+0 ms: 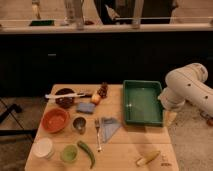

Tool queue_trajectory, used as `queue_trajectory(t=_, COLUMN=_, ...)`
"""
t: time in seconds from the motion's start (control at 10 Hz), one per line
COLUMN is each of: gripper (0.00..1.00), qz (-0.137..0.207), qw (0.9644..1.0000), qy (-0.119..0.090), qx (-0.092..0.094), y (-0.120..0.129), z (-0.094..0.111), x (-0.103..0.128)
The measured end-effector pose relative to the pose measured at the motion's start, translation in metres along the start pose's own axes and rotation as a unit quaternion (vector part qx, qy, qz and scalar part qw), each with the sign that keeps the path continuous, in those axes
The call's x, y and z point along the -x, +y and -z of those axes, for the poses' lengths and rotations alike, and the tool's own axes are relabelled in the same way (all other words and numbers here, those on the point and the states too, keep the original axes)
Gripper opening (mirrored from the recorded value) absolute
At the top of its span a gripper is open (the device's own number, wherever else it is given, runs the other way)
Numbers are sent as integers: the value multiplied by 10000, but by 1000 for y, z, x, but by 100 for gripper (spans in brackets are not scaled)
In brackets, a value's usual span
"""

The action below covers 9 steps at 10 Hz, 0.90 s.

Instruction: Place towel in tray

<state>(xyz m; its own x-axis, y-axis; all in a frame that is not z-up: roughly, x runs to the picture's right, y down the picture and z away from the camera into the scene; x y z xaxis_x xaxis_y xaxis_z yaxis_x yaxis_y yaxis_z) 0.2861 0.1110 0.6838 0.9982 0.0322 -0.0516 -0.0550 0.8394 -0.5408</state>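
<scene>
The towel (109,126) is a crumpled blue-grey cloth lying on the wooden table, just left of the green tray (128,102). The tray stands at the table's right side and looks empty. My white arm (187,90) hangs beside the table's right edge, past the tray. The gripper (171,118) points down at the arm's lower end, off the table and well to the right of the towel. It holds nothing that I can see.
A fork (98,134) lies beside the towel. Left of it are a metal cup (79,123), an orange bowl (55,119), a dark bowl (65,97), a blue sponge (85,107), a green cup (69,152) and a white cup (43,147). A banana (148,158) lies front right.
</scene>
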Motion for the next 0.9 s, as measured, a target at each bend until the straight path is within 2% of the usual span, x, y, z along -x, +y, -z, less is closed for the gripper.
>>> queue_trajectory(t=0.7, gripper=80, qz=6, qw=10000, qy=-27, qx=-34, y=0, z=0, x=0)
queue_trajectory(t=0.9, gripper=80, qz=54, qw=9999, qy=-131, qx=-96, y=5, z=-1, x=12)
